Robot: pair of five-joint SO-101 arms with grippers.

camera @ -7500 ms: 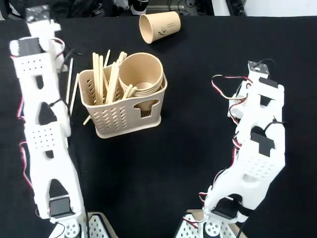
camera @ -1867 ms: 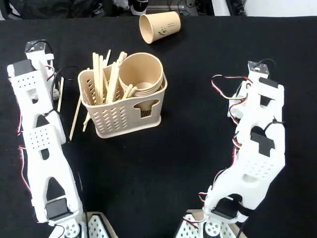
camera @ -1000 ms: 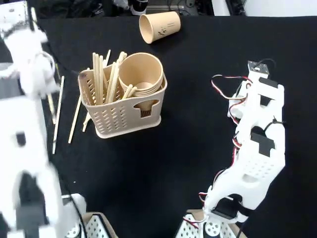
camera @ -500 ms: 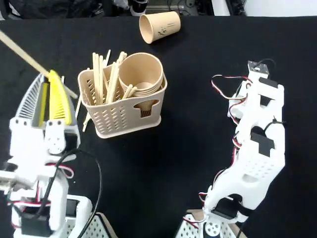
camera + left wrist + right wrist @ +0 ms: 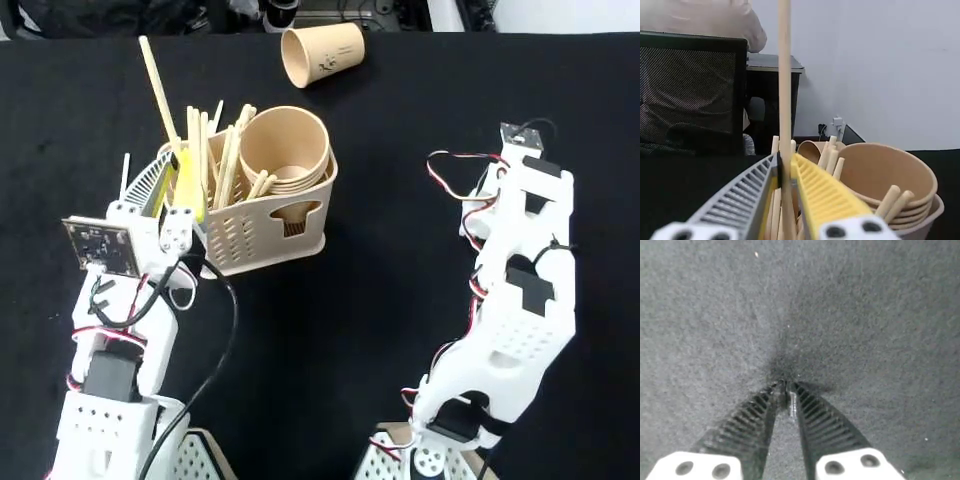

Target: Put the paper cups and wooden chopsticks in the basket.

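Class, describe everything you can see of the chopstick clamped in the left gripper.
The chopstick is a thin, straight stick of pale wood. It stands nearly upright, pinched near its lower end by the left gripper, most of its length rising free above it. It is at the basket's left end, by the chopsticks already standing inside. Its bottom tip is hidden.

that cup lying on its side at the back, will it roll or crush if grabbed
The cup lies on its side on the table, so a nudge would probably roll it, likely in a curve since it tapers. It looks like thin paper, so probably light and easily squashed by a hard pinch near its open mouth.
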